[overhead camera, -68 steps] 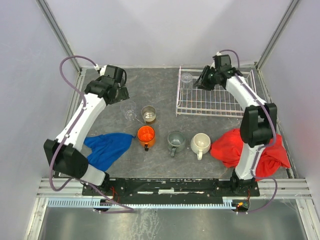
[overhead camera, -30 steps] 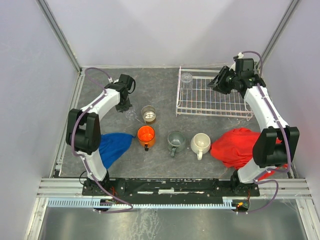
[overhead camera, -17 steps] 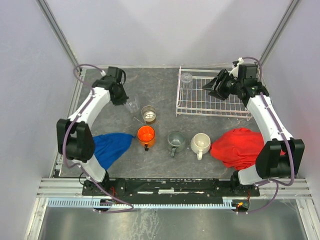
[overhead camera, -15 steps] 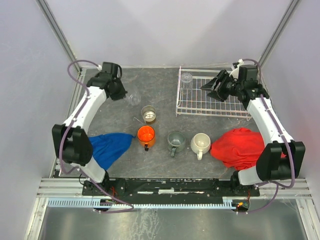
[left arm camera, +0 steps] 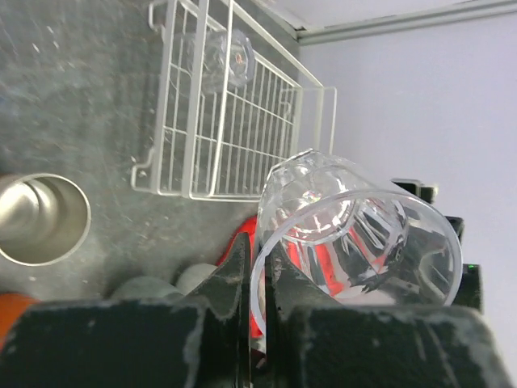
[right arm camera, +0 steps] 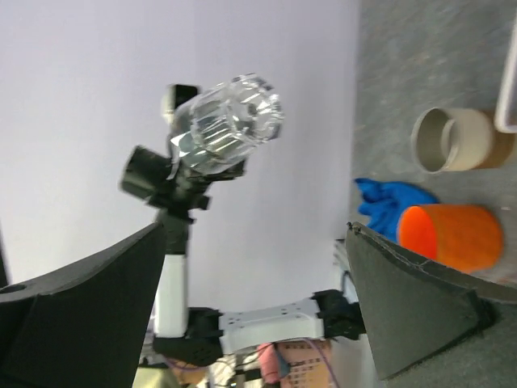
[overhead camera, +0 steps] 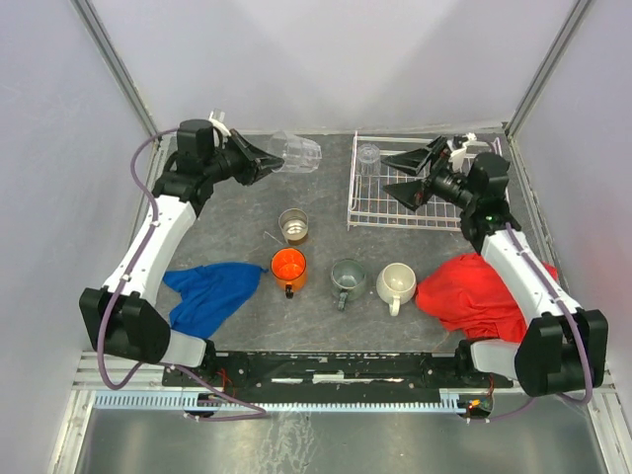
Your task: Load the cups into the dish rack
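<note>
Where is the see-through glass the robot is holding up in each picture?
Top external: upper middle, the clear glass tumbler in the left gripper, left of the dish rack.
Left wrist: lower right, big and close.
Right wrist: upper left of middle, against the wall.
Shared landmark: the tan metallic cup, seen in all three.

Your left arm was stretched from its base up along the left side, with the wrist bent to point right and held up in the air. Your left gripper was pinched tight on the rim of a glass tumbler, one finger inside the rim and one outside, the tumbler lying sideways beyond the fingertips. Your right arm was extended along the right side, its wrist aimed left. Your right gripper was spread wide, holding nothing.
</note>
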